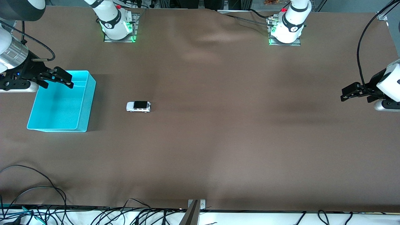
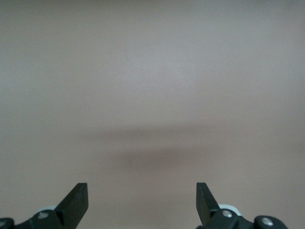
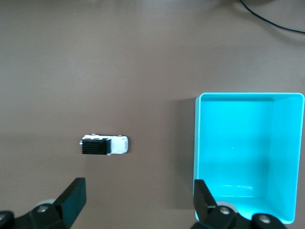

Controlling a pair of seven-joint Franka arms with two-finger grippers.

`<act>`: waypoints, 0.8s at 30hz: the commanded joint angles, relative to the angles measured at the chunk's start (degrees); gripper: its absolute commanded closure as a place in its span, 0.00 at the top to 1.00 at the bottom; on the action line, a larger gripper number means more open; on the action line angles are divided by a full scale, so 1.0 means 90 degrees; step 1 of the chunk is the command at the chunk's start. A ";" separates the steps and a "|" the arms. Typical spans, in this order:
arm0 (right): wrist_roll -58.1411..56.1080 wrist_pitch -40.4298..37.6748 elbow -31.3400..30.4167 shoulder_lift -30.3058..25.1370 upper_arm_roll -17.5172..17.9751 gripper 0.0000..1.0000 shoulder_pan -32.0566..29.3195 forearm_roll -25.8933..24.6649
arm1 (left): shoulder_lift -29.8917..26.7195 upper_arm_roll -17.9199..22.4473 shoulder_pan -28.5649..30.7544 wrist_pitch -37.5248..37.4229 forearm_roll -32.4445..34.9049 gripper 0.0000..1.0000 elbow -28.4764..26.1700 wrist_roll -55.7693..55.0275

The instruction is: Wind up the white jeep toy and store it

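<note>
Jeep toy (image 1: 138, 106) sits on the table beside the bin (image 1: 82, 125), apart from both grippers' spread fingers (image 1: 64, 78).

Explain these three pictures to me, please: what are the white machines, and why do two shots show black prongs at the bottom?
The white machines are two robot arms bolted to a brown-covered table. The wide picture comes from a high camera facing them. The other two come from cameras on the arms' wrists, so the black prongs are each gripper's own fingers. The right gripper hangs open over a turquoise bin; its camera sees the bin and a white jeep toy standing on the table beside the bin, toward the left arm's end. The left gripper waits open at its own end of the table, seeing only cloth. Nothing is held; the bin looks empty.
</note>
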 commanded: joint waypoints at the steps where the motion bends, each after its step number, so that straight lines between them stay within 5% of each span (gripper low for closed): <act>1: -0.0114 -0.0263 0.0182 -0.0028 -0.0027 1.00 0.0010 -0.0013 | -0.0181 0.0017 0.0046 -0.0012 -0.0197 1.00 -0.0189 0.0168; 24: -0.0026 -0.0360 0.0319 0.0002 -0.0008 1.00 0.0010 -0.0013 | -0.0142 0.0017 0.0046 -0.0012 -0.0197 1.00 -0.0189 0.0119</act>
